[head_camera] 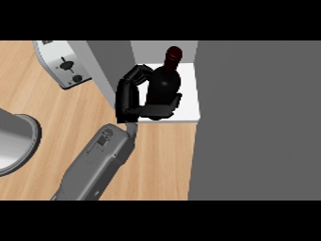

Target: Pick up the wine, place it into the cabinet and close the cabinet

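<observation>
In the head view, at the upper middle, we see the left hand (136,96) clasped around the wine bottle (164,82). Its fingers (136,71) curl past the bottle's left side and the thumb (171,104) crosses the lower body on the right. The dark bottle stands upright, its dark red cap toward the top of the view. It is inside the open mouth of the cabinet (190,101), over the white floor of the compartment; we cannot tell whether its base touches that floor. The grey forearm (97,162) rises from the lower edge and slants up and to the right across the wooden tabletop (159,162). A broad grey panel (267,122) fills the right side, just beside the compartment. A silver toaster (65,63) sits at the upper left, apart from the cabinet. A round grey vessel (6,139) lies at the left edge, well apart from the bottle.
</observation>
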Robot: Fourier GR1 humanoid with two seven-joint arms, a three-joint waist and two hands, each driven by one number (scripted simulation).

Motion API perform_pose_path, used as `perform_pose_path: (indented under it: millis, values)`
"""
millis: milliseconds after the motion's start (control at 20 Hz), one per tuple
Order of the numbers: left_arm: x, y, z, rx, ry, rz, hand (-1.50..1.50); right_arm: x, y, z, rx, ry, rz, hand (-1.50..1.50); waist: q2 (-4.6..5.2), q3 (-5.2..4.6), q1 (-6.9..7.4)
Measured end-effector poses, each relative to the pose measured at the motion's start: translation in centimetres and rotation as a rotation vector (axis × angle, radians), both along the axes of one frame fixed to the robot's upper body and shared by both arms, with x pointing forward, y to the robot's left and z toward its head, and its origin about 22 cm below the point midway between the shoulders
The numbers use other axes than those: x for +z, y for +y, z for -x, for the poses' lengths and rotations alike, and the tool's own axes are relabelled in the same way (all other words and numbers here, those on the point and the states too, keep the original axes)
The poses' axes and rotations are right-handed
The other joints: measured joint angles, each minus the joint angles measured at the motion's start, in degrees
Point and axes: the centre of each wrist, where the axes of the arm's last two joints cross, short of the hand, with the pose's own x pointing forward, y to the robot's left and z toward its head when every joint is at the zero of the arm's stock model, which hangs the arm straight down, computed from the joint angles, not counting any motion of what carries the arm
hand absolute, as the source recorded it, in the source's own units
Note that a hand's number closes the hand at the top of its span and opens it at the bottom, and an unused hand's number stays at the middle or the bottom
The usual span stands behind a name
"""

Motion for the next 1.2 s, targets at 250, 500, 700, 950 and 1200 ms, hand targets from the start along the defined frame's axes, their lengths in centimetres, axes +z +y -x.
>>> perform_pose_path:
  millis: [250,500,700,950,1200]
  values:
    - [0.2,0.2,-2.0,0.003,0.037,0.001,1.5,0.1,0.1,-0.1,0.007,0.003,0.004,-1.5,0.07,0.0,-0.25]
    - [0.0,0.3,-3.5,0.023,0.061,-0.021,1.5,-0.1,0.1,0.0,0.013,0.002,-0.002,-1.5,0.13,-0.01,-0.52]
    - [0.0,0.2,-4.6,0.037,0.063,-0.03,1.5,-0.2,0.2,0.0,0.019,0.004,-0.001,-1.5,0.21,-0.02,-0.8]
    - [0.3,0.1,-5.5,0.072,0.004,-0.075,1.5,-0.4,0.3,0.0,0.032,0.005,-0.007,-1.5,0.2,-0.01,-0.9]
    - [0.7,0.5,-6.5,0.109,-0.041,-0.101,1.5,-0.5,-0.1,0.0,0.026,0.005,0.008,-1.5,0.25,0.0,-1.01]
